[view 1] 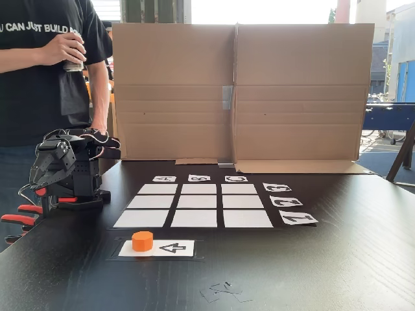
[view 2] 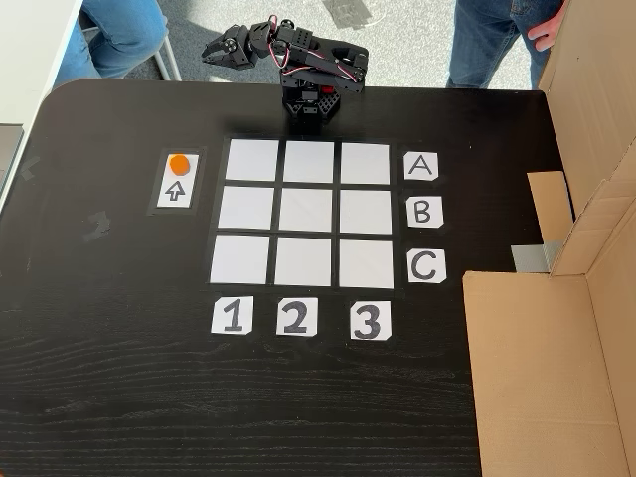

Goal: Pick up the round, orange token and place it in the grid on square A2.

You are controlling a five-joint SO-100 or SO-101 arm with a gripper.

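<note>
Right now the orange token (view 1: 142, 240) sits on a small white card (view 1: 170, 247) with a black arrow, just beside the grid (view 2: 298, 214). It looks like a start spot, so the arm always knows where to find the token. The arrow points at the token, as if to say "pick this up".

The grid is nine white squares on black, with letters along one side and numbers along another. The labels help you find a square by name. Square A2 (view 2: 309, 163) is the middle square in the row next to the letter A, in line with the number 2. It is bare, and so are the other eight squares.

The robot arm (view 2: 303, 62) is folded up at the edge of the desk (view 2: 119, 378), well apart from the token. It seems to be resting, so I think the job has not started. Its fingers (view 2: 221, 50) are tucked in and shut together.

A cardboard wall (view 1: 240, 91) stands behind the grid. A person (view 1: 45, 71) stands near the arm holding a can.
</note>
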